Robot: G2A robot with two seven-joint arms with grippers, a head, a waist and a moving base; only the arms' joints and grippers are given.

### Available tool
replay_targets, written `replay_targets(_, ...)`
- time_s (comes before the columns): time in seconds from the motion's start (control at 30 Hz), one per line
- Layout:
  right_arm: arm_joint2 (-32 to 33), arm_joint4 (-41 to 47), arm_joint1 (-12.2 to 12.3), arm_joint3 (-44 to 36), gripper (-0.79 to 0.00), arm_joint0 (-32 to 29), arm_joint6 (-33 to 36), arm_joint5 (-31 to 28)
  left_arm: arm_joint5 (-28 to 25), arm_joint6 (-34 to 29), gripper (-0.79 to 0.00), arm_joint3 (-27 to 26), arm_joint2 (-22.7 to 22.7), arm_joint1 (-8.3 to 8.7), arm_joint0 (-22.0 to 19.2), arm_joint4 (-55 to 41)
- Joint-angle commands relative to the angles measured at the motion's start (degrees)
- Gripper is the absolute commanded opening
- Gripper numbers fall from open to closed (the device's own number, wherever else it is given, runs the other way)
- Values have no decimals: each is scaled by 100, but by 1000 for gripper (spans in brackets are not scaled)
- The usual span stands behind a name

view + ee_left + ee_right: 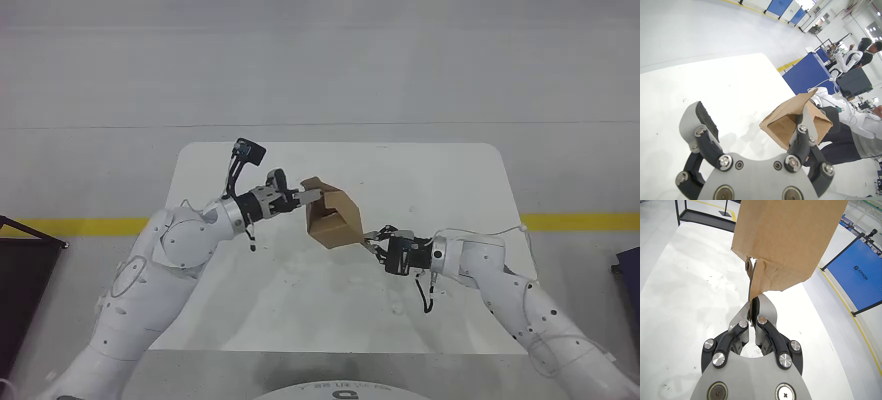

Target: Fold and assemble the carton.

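Note:
A brown carton [333,218] is held above the middle of the white table [450,180], partly erected, with one end open and a flap sticking up. My right gripper [752,306] is shut on a crumpled flap at the carton's [787,237] lower corner; in the top view it [375,240] sits at the box's right side. My left gripper [753,111] is open at the carton's [783,130] open end. One of its fingers [807,119] reaches inside the opening against a flap, while the other finger [706,121] stands free over the table. From above, the left gripper [295,197] is at the box's left.
The table's top [687,285] is bare apart from small dark specks. A black frame [20,235] stands off the table's left side, and a yellow floor line [580,221] runs behind it. Blue partitions [804,72] stand beyond the far edge.

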Motion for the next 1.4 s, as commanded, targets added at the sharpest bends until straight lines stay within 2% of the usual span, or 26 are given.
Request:
replay_targets(0.0,5,-16,-1,-11,-785,-9,12,2,-22,-31,0,6,62,-8,-15,-1)
replay_targets(0.57,14,-65,-29,-62,-785,-56,47,-18,-164,-129,0,231,447,-85,-287,-120)
replay_targets(0.8,24,-46,-45,-33,-785,-49,48,-24,-363,29,0,26,162,-43,-171,-194)
replay_targets(0.93,35,-40,-52,-6,-785,-40,42,-29,-438,97,0,-209,-127,13,47,-105)
replay_targets(1.1,45,-34,-61,22,-785,-34,15,-47,-280,62,0,-414,-480,88,381,203)
replay_targets(1.2,44,-45,-66,19,-785,-32,10,-53,-267,7,0,-418,-528,106,493,237)
replay_targets(1.37,37,-72,-76,-32,-785,-27,17,-54,-156,-164,0,-340,-410,104,456,376)
